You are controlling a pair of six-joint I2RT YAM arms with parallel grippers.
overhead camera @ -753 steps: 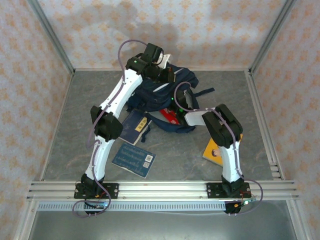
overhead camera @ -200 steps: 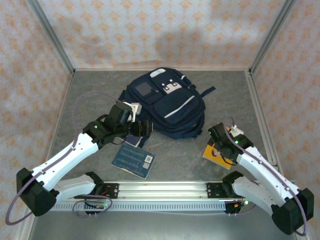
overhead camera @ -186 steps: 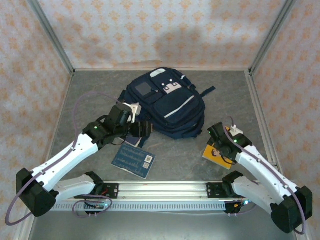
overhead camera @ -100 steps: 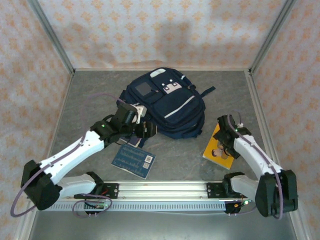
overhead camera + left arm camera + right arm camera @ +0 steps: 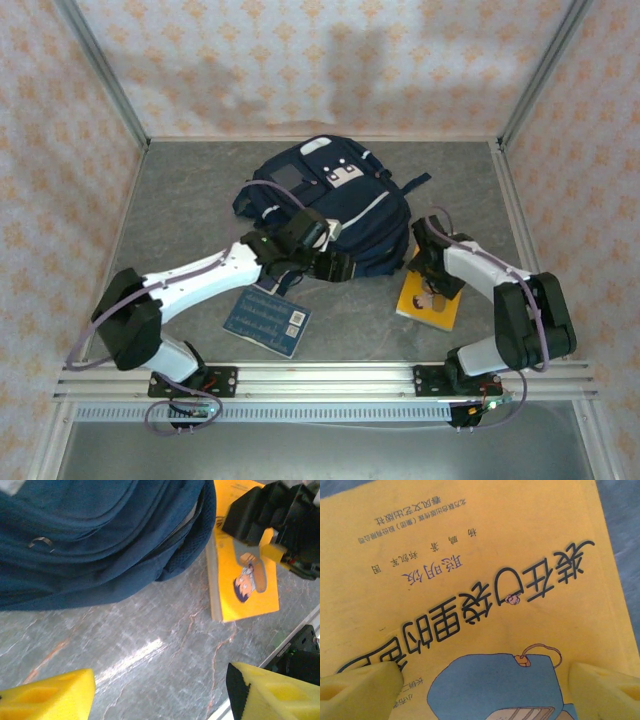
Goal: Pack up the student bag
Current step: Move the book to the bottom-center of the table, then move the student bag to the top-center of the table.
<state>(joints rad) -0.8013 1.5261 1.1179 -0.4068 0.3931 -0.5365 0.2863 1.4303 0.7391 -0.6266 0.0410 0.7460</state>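
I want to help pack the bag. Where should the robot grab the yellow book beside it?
Probably the yellow book by its thin long edge facing away from the student bag, coming in from that open side. It lies flat on the table, so there's nothing to pinch from above, and its far corner looks tucked against the bag. The right pincer is open over its cover.

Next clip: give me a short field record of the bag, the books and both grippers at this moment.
student bag: lies front up, mid-table
yellow book: flat on table, beside the bag's right side
blue book: flat, nearer the arm bases than the bag
left gripper: open, empty, over bare table by the bag's near edge
right gripper: open, fingers spread over the yellow book's cover
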